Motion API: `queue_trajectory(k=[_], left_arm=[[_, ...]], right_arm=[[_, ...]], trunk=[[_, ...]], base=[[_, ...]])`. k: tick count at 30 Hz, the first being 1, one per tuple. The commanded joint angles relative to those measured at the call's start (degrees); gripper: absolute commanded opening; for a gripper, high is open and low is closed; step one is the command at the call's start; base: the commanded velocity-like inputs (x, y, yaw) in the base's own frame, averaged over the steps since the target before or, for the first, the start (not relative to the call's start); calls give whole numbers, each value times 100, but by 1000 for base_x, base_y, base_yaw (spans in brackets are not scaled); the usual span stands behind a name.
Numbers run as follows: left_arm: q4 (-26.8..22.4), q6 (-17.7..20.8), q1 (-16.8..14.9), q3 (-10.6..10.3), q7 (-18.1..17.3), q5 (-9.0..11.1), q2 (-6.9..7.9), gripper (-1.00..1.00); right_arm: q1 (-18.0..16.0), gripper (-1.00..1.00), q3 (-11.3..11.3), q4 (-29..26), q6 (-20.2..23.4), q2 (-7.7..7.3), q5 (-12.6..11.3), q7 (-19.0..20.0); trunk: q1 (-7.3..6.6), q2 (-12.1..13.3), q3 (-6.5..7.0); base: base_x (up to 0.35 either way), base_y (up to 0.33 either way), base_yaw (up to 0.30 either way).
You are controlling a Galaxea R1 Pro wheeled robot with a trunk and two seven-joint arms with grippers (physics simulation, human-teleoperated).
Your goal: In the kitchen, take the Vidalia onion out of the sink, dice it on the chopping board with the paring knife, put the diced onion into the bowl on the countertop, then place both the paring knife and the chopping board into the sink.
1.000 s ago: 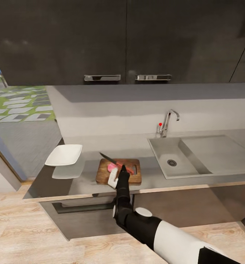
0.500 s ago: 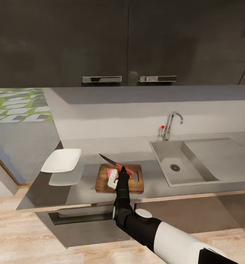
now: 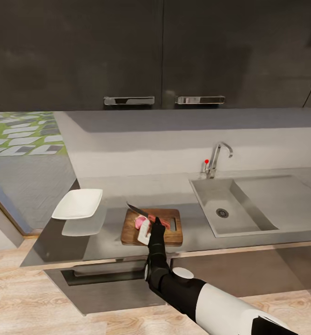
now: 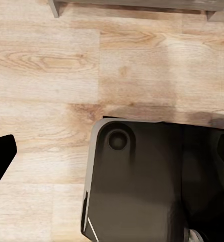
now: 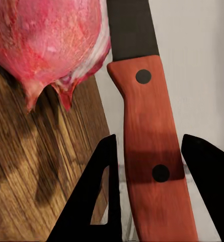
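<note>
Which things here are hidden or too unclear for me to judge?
- Paring knife tip: right wrist view, cut off by the frame edge.
- Chopping board front part: head view, hidden by the right gripper.
- Onion: head view, too small to tell whether it is cut.
- Left gripper: left wrist view, fingers cut off; state unclear.

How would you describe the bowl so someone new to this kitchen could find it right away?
Start at the sink and follow the dark grey countertop toward its left end, past the wooden chopping board. The bowl sits beside that end edge. It is the shallow, square white dish with rounded corners, and it is empty.
</note>
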Motion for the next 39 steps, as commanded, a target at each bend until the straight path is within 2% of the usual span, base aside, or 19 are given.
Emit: queue_trajectory(k=[1,39], left_arm=[[-6,4,2,12,-57,60,-2,100],[-6,4,2,12,-57,60,-2,100]], right_arm=[[-10,-100,25,3,35,1,7,-13],[-10,-100,25,3,35,1,7,-22]], trunk=[[4,-12,-11],[4,-12,-11]], base=[[0,0,0],[0,0,0]])
